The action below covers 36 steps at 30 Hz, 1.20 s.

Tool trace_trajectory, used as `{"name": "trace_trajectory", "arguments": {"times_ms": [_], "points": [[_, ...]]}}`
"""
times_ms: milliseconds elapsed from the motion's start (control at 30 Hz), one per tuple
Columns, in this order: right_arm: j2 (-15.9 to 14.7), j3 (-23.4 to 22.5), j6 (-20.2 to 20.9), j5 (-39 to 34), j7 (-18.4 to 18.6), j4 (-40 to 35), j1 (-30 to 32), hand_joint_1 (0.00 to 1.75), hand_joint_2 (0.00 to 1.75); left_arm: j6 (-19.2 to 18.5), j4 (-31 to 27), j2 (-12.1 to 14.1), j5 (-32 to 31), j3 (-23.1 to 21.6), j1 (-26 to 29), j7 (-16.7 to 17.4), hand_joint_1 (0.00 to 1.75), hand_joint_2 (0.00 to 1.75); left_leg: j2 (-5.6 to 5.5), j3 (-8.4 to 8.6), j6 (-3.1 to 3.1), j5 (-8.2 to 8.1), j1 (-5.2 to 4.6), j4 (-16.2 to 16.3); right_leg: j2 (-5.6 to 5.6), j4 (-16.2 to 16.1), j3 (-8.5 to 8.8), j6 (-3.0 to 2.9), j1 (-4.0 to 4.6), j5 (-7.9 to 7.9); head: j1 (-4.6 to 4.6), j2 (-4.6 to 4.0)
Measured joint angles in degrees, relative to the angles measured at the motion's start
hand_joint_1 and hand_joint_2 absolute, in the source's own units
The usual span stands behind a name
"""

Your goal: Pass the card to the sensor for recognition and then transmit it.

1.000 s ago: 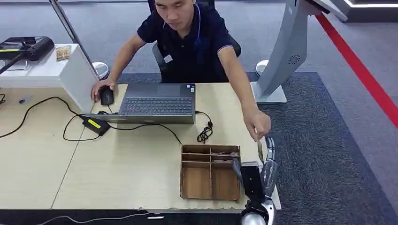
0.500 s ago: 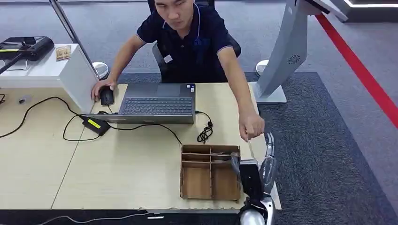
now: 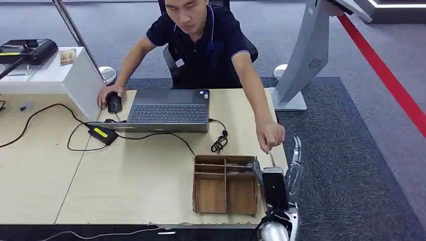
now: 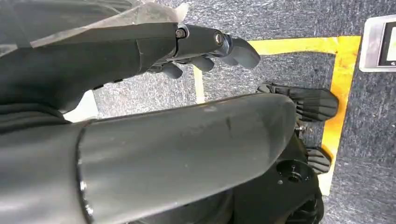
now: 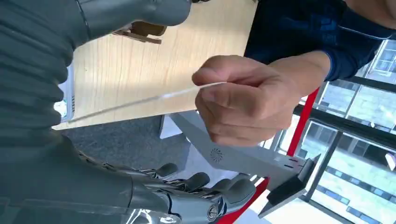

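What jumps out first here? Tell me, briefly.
A seated person's hand pinches a thin card edge-on, holding it toward the robot's right hand at the table's right end, beside the wooden divider tray. That hand's fingers are spread, with nothing gripped yet. Behind them, a laptop lies open in front of the person.

Person's hand (image 3: 270, 136) pinching thin card (image 3: 272, 158) above right hand (image 3: 284, 181), beside wooden tray (image 3: 224, 185)
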Motion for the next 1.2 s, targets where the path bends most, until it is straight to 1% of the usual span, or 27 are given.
{"name": "trace_trajectory", "arguments": {"times_ms": [833, 867, 900, 933, 967, 1000, 1033, 1067, 1200], "points": [[-0.4, 0.0, 0.0, 0.4, 1.0, -1.4, 0.3, 0.0, 1.75, 0.0, 0.0, 0.0, 0.0, 0.0, 0.0, 0.0, 0.0, 0.0, 0.0, 0.0, 0.0, 0.0, 0.0, 0.0, 0.0, 0.0, -0.01, 0.0, 0.0, 0.0, 0.0, 0.0], [-0.4, 0.0, 0.0, 0.4, 1.0, -1.4, 0.3, 0.05, 1.75, 0.0, 0.0, 0.0, 0.0, 0.0, 0.0, 0.0, 0.0, 0.0, 0.0, 0.0, 0.0, 0.0, 0.0, 0.0, 0.0, 0.0, -0.01, 0.0, 0.0, 0.0, 0.0, 0.0], [-0.5, 0.0, 0.0, 0.4, 1.0, -1.4, 0.3, 0.37, 1.75, 0.0, 0.0, 0.0, 0.0, 0.0, 0.0, 0.0, 0.0, 0.0, 0.0, 0.0, 0.0, 0.0, 0.0, 0.0, 0.0, 0.0, -0.01, 0.0, 0.0, 0.0, 0.0, 0.0], [-0.5, 0.0, 0.0, 0.4, 1.0, -1.4, 0.3, 0.61, 1.75, 0.0, 0.0, 0.0, 0.0, 0.0, 0.0, 0.0, 0.0, 0.0, 0.0, 0.0, 0.0, 0.0, 0.0, 0.0, 0.0, 0.0, -0.01, 0.0, 0.0, 0.0, 0.0, 0.0], [-0.6, 0.0, 0.0, 0.4, 1.0, -1.4, 0.3, 0.61, 1.75, 0.0, 0.0, 0.0, 0.0, 0.0, 0.0, 0.0, 0.0, 0.0, 0.0, 0.0, 0.0, 0.0, 0.0, 0.0, 0.0, 0.0, -0.01, 0.0, 0.0, 0.0, 0.0, 0.0], [-0.6, 0.0, 0.0, 0.4, 1.0, -1.4, 0.3, 1.43, 1.75, 0.0, 0.0, 0.0, 0.0, 0.0, 0.0, 0.0, 0.0, 0.0, 0.0, 0.0, 0.0, 0.0, 0.0, 0.0, 0.0, 0.0, -0.01, 0.0, 0.0, 0.0, 0.0, 0.0], [-0.6, 0.0, 0.0, 0.4, 1.0, -1.4, 0.4, 1.62, 1.75, 0.0, 0.0, 0.0, 0.0, 0.0, 0.0, 0.0, 0.0, 0.0, 0.0, 0.0, 0.0, 0.0, 0.0, 0.0, 0.0, 0.0, -0.01, 0.0, 0.0, 0.0, 0.0, 0.0], [-0.6, 0.0, 0.0, 0.4, 1.0, -1.4, 0.4, 1.75, 1.75, 0.0, 0.0, 0.0, 0.0, 0.0, 0.0, 0.0, 0.0, 0.0, 0.0, 0.0, 0.0, 0.0, 0.0, 0.0, 0.0, 0.0, -0.01, 0.0, 0.0, 0.0, 0.0, 0.0], [-0.6, 0.0, 0.0, 0.3, 0.8, -1.4, 0.4, 1.75, 1.75, 0.0, 0.0, 0.0, 0.0, 0.0, 0.0, 0.0, 0.0, 0.0, 0.0, 0.0, 0.0, 0.0, 0.0, 0.0, 0.0, 0.0, -0.01, 0.0, 0.0, 0.0, 0.0, 0.0]]}}
